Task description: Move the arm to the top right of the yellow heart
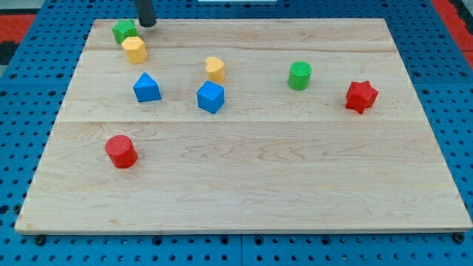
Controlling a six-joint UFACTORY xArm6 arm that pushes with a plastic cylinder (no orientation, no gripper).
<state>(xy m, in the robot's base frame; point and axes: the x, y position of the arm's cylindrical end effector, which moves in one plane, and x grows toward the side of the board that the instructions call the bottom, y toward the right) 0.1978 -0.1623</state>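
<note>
My tip point(148, 24) rests near the desk's point(244, 185) top-left edge, just right of the green block point(124, 31), well apart from the yellow heart point(215, 69); a rod tool, so seemingly no jaws to spread.

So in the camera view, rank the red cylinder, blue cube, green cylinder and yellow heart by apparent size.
1. Red cylinder (nearest the view's bottom, so unsure)
2. Blue cube, nearly alike
3. Green cylinder and yellow heart: too close to rank
</note>
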